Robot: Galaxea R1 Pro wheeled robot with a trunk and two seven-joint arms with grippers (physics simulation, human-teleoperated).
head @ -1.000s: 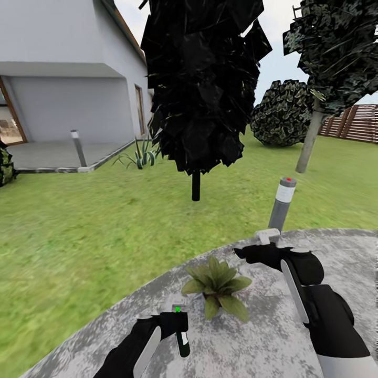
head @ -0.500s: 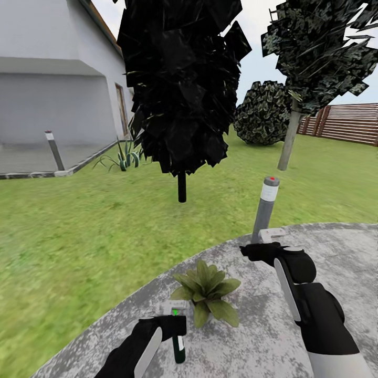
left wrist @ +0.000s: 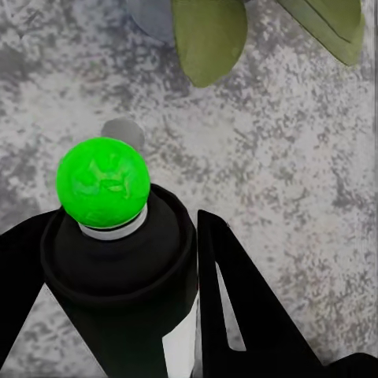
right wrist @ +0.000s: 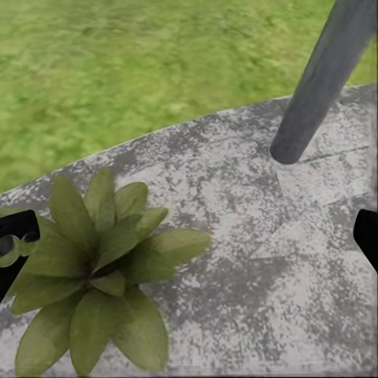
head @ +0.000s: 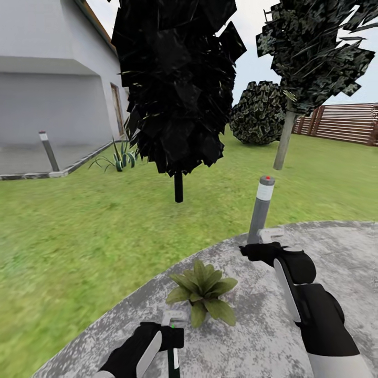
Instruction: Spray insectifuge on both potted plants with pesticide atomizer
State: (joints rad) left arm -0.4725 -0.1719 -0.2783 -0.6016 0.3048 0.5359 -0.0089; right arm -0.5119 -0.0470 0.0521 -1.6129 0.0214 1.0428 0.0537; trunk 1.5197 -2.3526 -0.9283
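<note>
Gripping the pesticide atomizer (left wrist: 118,268) between closed fingers, the left gripper (head: 172,336) hangs low over the stone patio (head: 336,247), just beside a potted plant (head: 202,291). The pickup looks done; spraying appears to be the step in hand, though no mist shows, and a second plant remains to be found. The bottle's cap shows bright green in the left wrist view. The right gripper (head: 270,234) reaches forward near a grey post (head: 261,210), its fingers spread and empty.

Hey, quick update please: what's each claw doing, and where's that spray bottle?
Left claw shut on pesticide atomizer, beside potted plant. Right claw empty, open, near grey post. Nothing blocking.
</note>
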